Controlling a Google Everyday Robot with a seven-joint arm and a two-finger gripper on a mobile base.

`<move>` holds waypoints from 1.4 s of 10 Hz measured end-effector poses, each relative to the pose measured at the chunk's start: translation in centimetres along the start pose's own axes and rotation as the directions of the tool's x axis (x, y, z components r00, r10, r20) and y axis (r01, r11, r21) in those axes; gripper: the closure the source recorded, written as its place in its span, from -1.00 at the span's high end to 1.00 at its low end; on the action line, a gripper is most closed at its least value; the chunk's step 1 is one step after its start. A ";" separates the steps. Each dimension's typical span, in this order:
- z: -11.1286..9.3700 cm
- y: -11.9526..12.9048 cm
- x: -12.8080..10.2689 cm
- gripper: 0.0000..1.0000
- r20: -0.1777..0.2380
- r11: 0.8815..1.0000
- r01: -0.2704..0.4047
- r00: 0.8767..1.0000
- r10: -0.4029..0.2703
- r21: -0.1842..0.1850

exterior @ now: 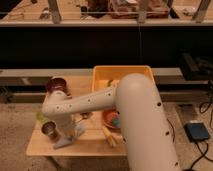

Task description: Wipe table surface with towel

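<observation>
Light tan wooden table (95, 146): gripper (64, 131) at 8 o'clock drags limp pale towel (69, 138), grip shut; next, sweep sideways.

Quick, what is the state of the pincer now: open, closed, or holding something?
Pincer: low over the table's left part, just above the towel; it is closed.

- Warm, dim light falls from above onto my desk (95, 146); the room behind is nearly black.
- My arm's (140, 115) pale shell looks brightest.
- My claw (67, 130) sits low over the desk's left side, shaded.
</observation>
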 end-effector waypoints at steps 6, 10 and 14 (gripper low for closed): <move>1.8 8.1 -1.9 -1.00 0.026 0.999 -0.045 0.999 0.045 -0.013; 1.3 14.7 1.4 -1.00 0.035 0.983 -0.184 0.982 0.184 0.006; 0.2 13.8 5.1 -1.00 0.071 0.974 -0.219 0.974 0.215 0.056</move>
